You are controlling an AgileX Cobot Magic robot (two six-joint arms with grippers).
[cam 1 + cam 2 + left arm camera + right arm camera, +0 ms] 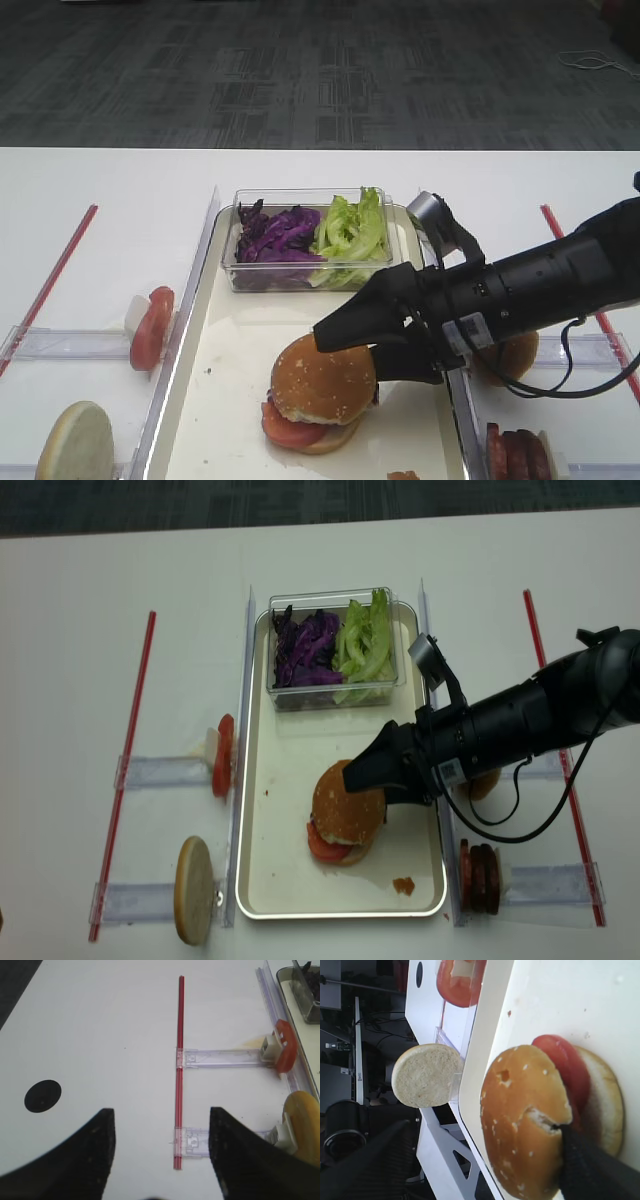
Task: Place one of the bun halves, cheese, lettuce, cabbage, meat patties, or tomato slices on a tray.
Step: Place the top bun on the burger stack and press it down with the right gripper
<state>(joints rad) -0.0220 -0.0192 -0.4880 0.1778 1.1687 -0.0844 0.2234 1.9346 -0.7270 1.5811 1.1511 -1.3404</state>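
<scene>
A sesame bun half [322, 380] tops a stack on the cream tray [230, 370], over a tomato slice [290, 430] and a pale bottom bun [605, 1105]. My right gripper [350, 360] reaches in from the right and straddles the bun half with its jaws spread. One finger [585, 1160] touches the bun's torn edge, and the other finger [370, 1160] stands well away from it. My left gripper [161, 1115] hangs open over the bare white table, with nothing between its fingers. It does not show in either high view.
A clear tub [240, 275] at the tray's far end holds purple cabbage [280, 235] and lettuce [350, 225]. Left of the tray stand a tomato slice [152, 325] and a pale flat bun half [75, 440]. On the right are meat patties [515, 455] and another bun [510, 355] under the arm.
</scene>
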